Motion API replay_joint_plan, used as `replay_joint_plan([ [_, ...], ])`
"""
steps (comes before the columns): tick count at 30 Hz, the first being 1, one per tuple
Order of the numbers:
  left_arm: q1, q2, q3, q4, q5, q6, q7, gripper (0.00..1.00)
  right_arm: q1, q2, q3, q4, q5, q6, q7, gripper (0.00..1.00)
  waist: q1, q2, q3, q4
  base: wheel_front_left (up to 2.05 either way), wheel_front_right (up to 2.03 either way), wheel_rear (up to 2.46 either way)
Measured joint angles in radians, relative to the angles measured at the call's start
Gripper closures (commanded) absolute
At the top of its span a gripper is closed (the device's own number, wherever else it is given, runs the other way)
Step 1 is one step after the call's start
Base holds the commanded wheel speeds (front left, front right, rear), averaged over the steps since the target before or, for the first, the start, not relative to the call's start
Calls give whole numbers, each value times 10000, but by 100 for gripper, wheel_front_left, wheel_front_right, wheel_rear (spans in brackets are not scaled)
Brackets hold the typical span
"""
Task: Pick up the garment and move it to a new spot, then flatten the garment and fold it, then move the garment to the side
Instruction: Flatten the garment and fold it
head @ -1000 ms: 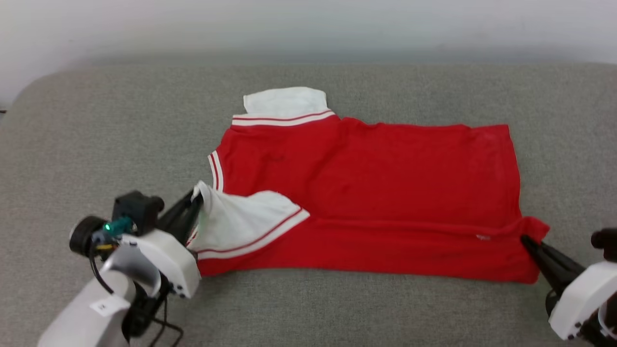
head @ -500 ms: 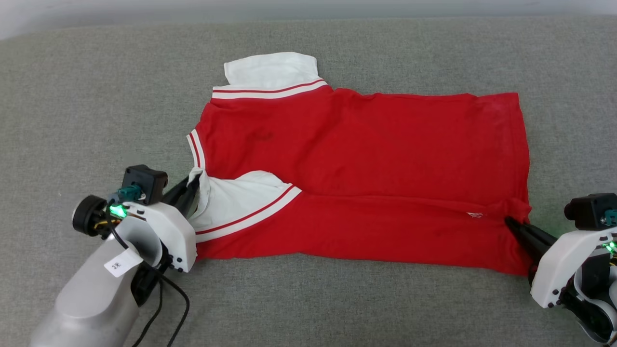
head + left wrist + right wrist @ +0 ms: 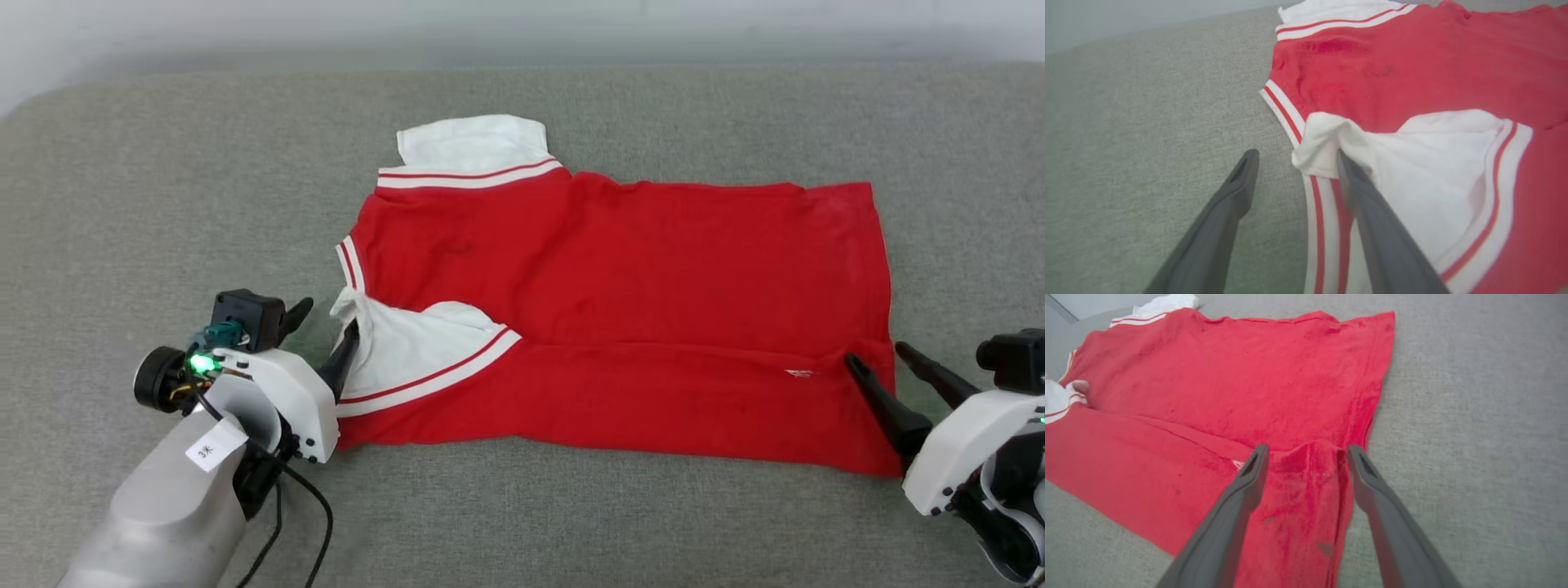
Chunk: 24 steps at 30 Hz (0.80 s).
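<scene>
The garment (image 3: 620,286), a red T-shirt with white sleeves, lies spread on the grey surface with its near long edge folded over toward the middle. A small white tag (image 3: 800,374) shows on the fold. My left gripper (image 3: 328,318) is open at the near white sleeve (image 3: 424,343). In the left wrist view, one finger (image 3: 1372,212) rests on that sleeve (image 3: 1433,163) and the other lies on the grey cloth. My right gripper (image 3: 875,354) is open at the hem's near corner. In the right wrist view, a raised pinch of red hem (image 3: 1306,457) stands between the right gripper's (image 3: 1308,450) spread fingers.
A grey fabric surface (image 3: 163,204) stretches wide around the shirt, with a rounded far-left corner and a pale wall (image 3: 522,24) behind it. A black cable (image 3: 318,523) loops from my left arm near the front edge.
Both grippers were shut on the garment and now stand open, having let go of the sleeve and the hem corner. The head camera has also shifted.
</scene>
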Motion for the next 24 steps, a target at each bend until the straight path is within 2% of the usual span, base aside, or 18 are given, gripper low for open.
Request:
replay_joint_plan([
  [5,-193,349,-443,-562,-408,0,328,0,689,-111,-476,-704,-263,0,-244,0,-1,0,-509,152,0,0,0],
  [10,-440,963,-894,-1396,-897,-2,1436,0,1248,-111,-961,-1423,-681,-2,-46,0,-2,0,-966,251,0,0,0],
  [16,-846,1664,-1522,-2370,-2092,-2,3985,0,1671,123,-1450,-1992,-1020,-2,389,0,-2,0,-1280,309,0,0,0],
  [19,-974,1850,-1787,-2692,-2865,-2,5528,0,1830,230,-1605,-2226,-1154,-2,585,0,-2,0,-1341,329,0,0,0],
  [24,-1218,2142,-2153,-3005,-3626,-2,7269,0,1883,422,-1732,-2535,-1260,-2,909,0,-2,0,-1276,294,0,0,0],
])
